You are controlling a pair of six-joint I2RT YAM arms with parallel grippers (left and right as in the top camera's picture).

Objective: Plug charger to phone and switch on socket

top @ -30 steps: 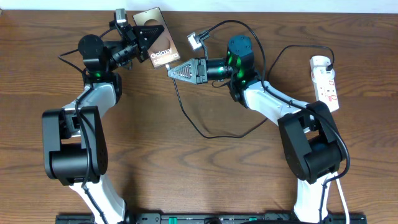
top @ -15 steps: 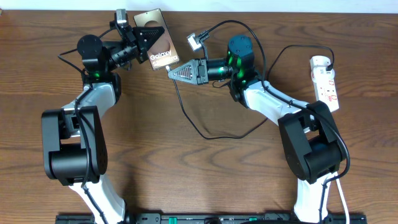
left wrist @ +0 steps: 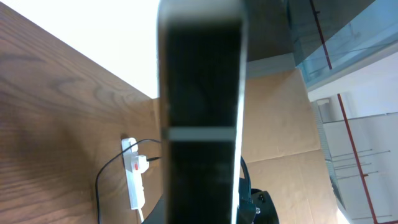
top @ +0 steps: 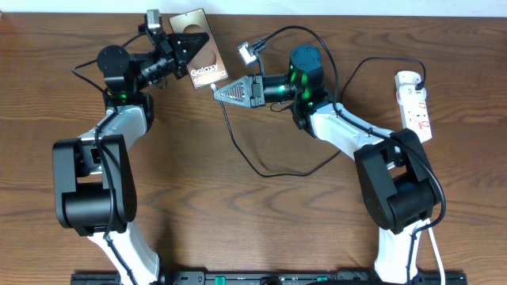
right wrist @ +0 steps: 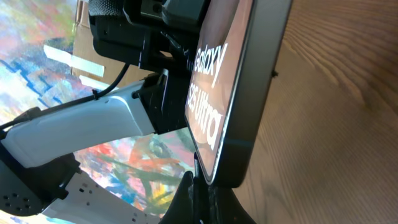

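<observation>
Plugging-in step: left claw (top: 183, 42) clamped on the phone (top: 204, 62), raised off the surface (top: 238, 229); right claw (top: 217, 90) pinched on the charger (top: 238, 146) tip at its lower edge; next, probably fine alignment and a straight push; socket (top: 415, 99) waits far right.

Wooden table (top: 238, 229), white socket (top: 415, 103), black charger (top: 259, 172)

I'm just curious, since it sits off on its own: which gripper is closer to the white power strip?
Right. The right gripper is near the middle, well left of the power strip at the right edge; the left gripper is even farther left, holding the phone.
</observation>
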